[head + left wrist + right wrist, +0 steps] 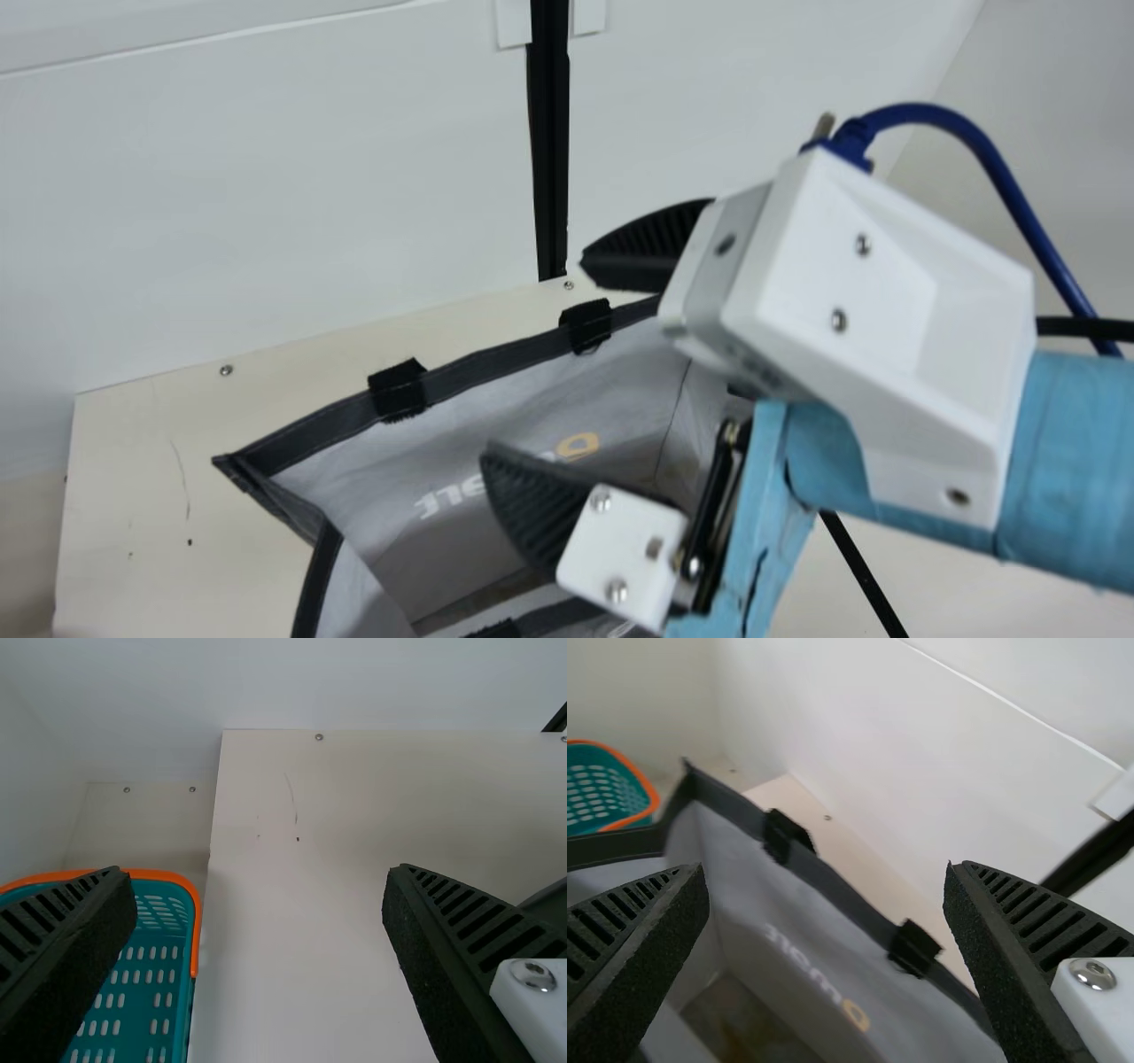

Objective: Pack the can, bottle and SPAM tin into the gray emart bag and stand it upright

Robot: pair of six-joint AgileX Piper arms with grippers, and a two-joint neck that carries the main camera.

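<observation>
Apparently wide open to take the groceries, the gray emart bag (496, 381) sits mouth-up, with the right gripper (535, 356) over its opening, jaws apart, and the left gripper (257, 873) beside it, jaws also apart, probably to leave access.

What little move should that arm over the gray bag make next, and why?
Probably the right gripper should ease down and close on the far rim of the bag. Its fingers are apart, with that rim running between them in the right wrist view, and the bag gapes open, so a hold there might steady it.
</observation>
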